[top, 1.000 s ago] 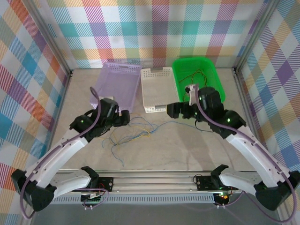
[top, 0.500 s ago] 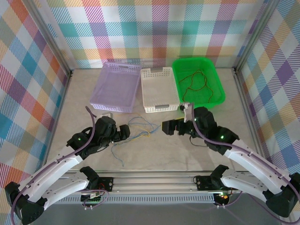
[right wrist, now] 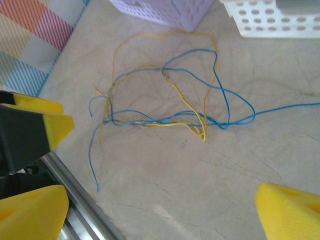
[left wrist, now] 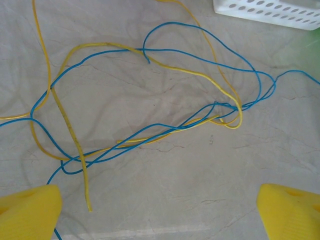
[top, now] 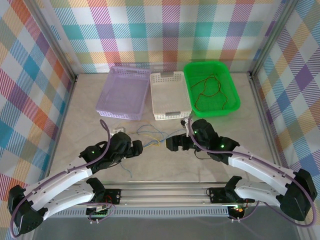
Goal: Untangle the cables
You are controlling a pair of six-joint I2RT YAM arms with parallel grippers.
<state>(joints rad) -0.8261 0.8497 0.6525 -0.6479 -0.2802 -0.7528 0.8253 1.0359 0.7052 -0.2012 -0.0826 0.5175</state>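
Observation:
Thin blue and yellow cables (top: pixel 150 137) lie tangled on the marble table, between my two grippers. My left gripper (top: pixel 136 148) stands open just left of the tangle. In the left wrist view the cables (left wrist: pixel 150 117) cross and loop ahead of its yellow fingertips (left wrist: pixel 30 210), with only bare table between them. My right gripper (top: pixel 172 144) is open at the tangle's right end. From the right wrist the cables (right wrist: pixel 165 107) spread ahead of its fingertips (right wrist: pixel 287 212), which hold nothing. Orange-brown and red cables (top: pixel 207 92) curl inside the green basket.
Three baskets stand in a row at the back: purple (top: pixel 125 75), white (top: pixel 170 77) and green (top: pixel 235 97). A metal rail (top: pixel 165 190) runs along the near edge. A small white piece (top: pixel 119 130) lies by the left arm.
My right gripper has come back from the green basket to the table at the tangle's right end. My left gripper has shifted nearer and to the right, towards the cables.

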